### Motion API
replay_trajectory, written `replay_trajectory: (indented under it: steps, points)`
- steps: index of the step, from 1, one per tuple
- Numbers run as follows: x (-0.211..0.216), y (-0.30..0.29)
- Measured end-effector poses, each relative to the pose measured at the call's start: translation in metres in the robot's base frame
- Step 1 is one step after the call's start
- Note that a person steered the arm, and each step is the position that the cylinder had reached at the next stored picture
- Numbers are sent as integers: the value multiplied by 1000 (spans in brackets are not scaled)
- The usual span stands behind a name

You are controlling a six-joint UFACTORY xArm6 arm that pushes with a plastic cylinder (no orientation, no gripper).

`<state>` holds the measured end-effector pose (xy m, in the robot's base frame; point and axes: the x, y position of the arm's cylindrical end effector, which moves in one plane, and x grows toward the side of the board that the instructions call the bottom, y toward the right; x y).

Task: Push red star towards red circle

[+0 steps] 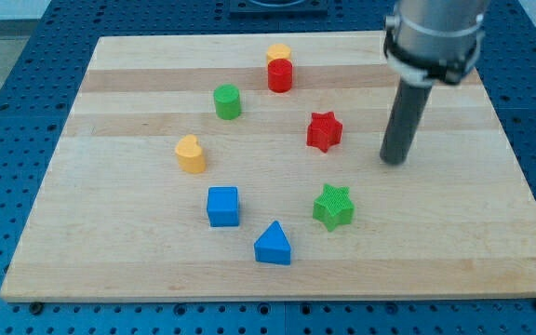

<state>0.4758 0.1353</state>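
The red star (324,131) lies right of the board's middle. The red circle (280,74), a short cylinder, stands near the view's top, up and to the left of the star, touching a yellow block (278,53) behind it. My tip (395,160) rests on the board to the right of the red star and slightly lower, about a block's width away from it, not touching it. The dark rod rises from the tip to the grey arm (435,33) at the view's top right.
A green cylinder (227,101) stands left of the red circle. A yellow heart-like block (191,154) is at the left. A blue cube (222,206), a blue triangle (273,244) and a green star (333,206) lie toward the view's bottom. The wooden board (110,261) sits on a blue perforated table.
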Motion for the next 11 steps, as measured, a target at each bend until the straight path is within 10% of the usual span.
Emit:
replay_trajectory:
  steps: [11]
  points:
    - [-118, -80]
